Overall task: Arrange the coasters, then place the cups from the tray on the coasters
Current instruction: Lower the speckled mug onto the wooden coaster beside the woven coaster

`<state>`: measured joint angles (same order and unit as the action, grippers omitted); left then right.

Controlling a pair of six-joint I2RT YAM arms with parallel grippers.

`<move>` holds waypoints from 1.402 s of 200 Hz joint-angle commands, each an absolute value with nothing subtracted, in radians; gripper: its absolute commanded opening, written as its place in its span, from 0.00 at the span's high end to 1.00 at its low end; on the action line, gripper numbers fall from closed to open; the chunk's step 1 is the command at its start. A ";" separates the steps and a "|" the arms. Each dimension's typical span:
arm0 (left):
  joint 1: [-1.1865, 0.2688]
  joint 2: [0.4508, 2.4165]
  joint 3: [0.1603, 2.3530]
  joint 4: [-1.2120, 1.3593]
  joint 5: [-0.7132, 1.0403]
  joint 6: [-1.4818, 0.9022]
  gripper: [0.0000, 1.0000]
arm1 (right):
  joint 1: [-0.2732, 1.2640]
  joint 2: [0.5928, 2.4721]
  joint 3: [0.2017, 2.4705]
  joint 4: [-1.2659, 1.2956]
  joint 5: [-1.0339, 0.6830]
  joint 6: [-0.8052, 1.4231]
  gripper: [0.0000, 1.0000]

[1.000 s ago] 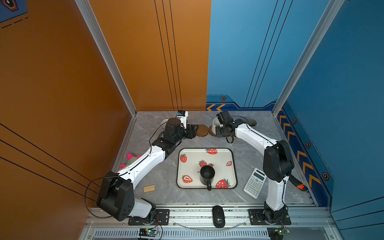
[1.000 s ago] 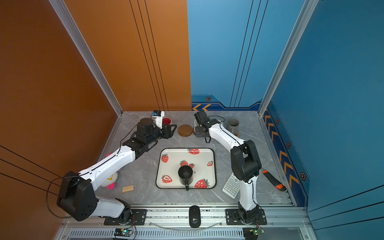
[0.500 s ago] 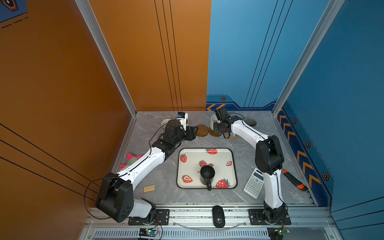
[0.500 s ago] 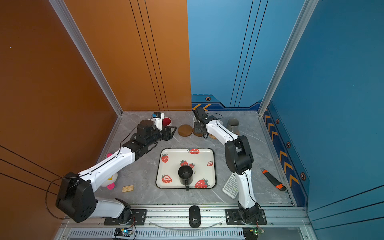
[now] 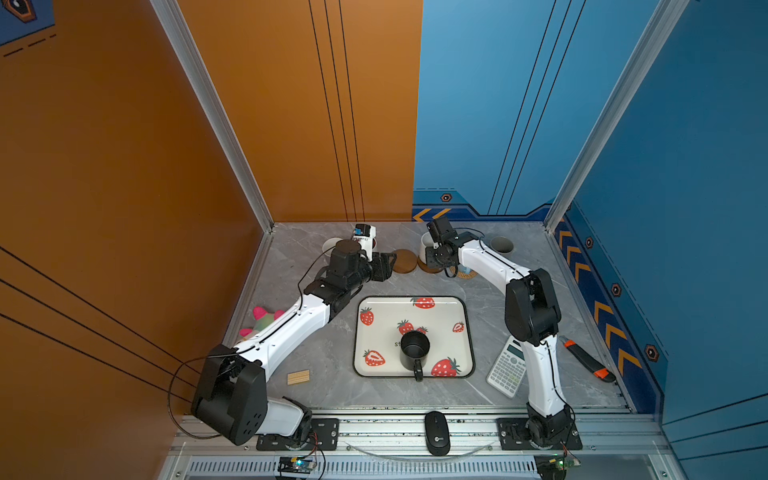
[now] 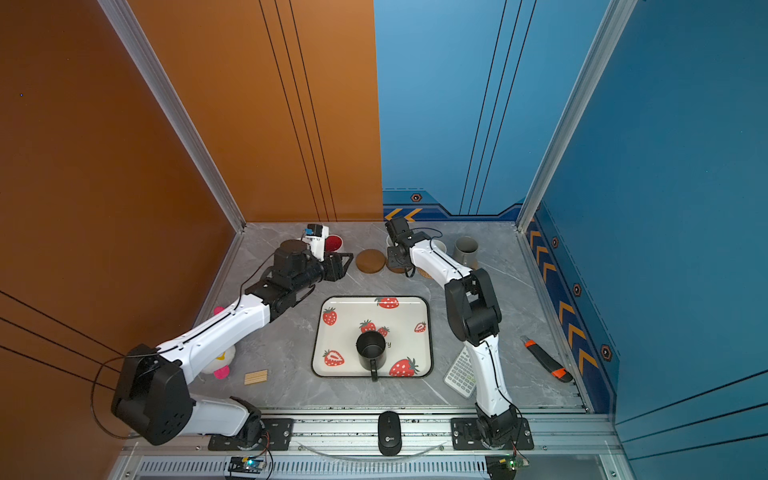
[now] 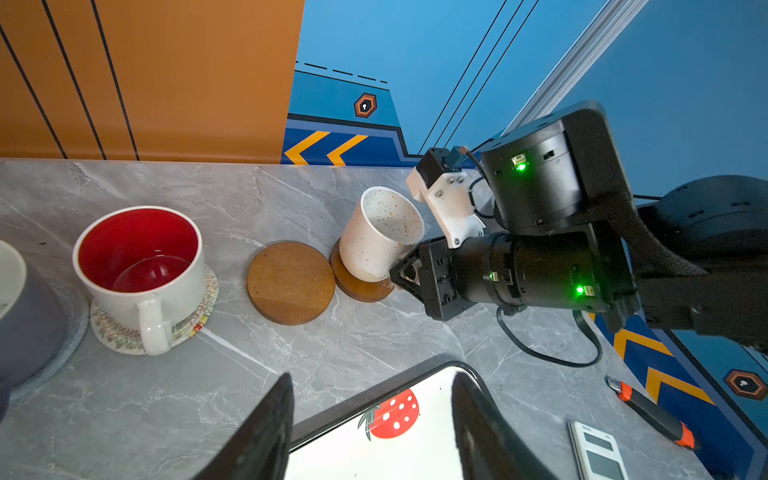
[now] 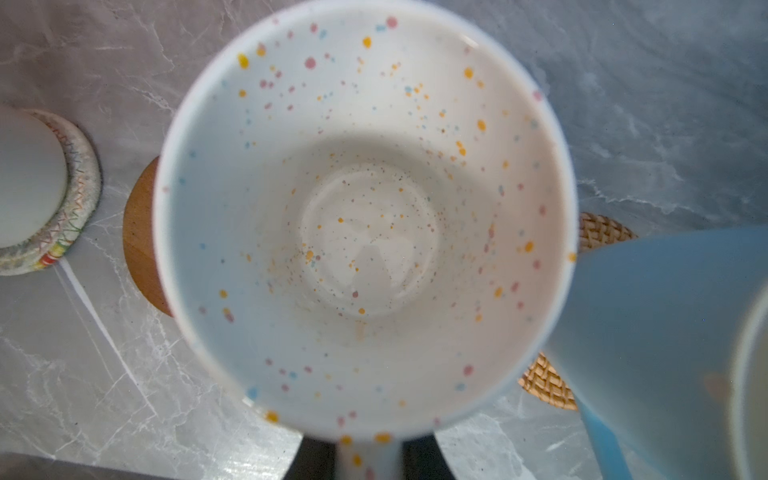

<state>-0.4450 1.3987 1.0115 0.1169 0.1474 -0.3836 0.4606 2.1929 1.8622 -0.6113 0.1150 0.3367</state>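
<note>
Tool (image 8: pixel 368 457) (right) tight on speckled cup (image 8: pixel 365 232)

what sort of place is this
Probably a robot test booth, not a kitchen: two white-and-black robot arms bolted to a metal rail, orange and blue panel walls boxing in a grey marble-look tabletop.

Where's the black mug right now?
In a top view the black mug stands upright on the strawberry tray, toward its near edge at mid-table, handle pointing at the arm bases; the calculator lies off the tray to its right.
</note>
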 commanded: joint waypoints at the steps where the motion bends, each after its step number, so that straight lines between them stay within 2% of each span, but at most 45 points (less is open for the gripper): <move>1: -0.438 1.381 1.003 0.132 0.170 -0.383 0.39 | 0.456 2.181 1.925 -0.583 0.171 0.333 1.00; 255: -0.439 1.385 1.001 0.137 0.178 -0.383 0.39 | 0.464 2.219 1.930 -0.626 0.185 0.329 1.00; 280: -0.439 1.384 1.002 0.137 0.178 -0.384 0.39 | 0.465 2.220 1.930 -0.629 0.184 0.330 0.93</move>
